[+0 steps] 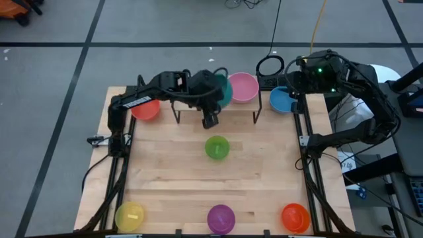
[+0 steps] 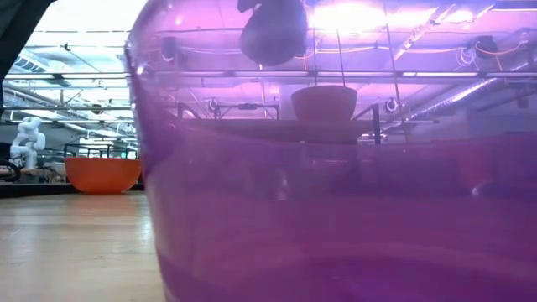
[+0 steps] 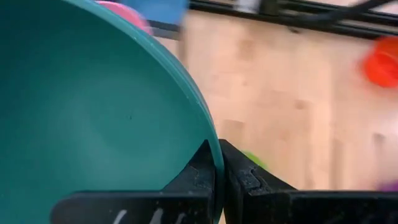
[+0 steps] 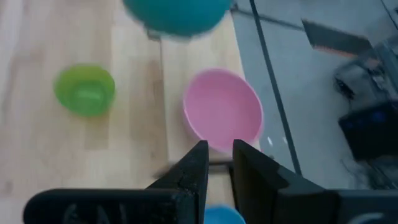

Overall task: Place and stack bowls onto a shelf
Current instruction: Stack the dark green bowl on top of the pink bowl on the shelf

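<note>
Now my left jaws (image 3: 219,163) pinch the teal bowl's (image 3: 93,106) rim over the shelf (image 1: 217,112) at the surface's far edge; I should level it beside the pink bowl (image 1: 242,86) before letting go.

Eight bowls (image 1: 217,147) showing, one shelf (image 1: 198,112) standing at twelve o'clock, two robot arms (image 1: 142,99) reaching in.

Your wooden surface (image 1: 165,165) carries the shelf (image 1: 248,106); pink bowl (image 1: 243,86) on it, green bowl (image 1: 217,147) just before it.
</note>
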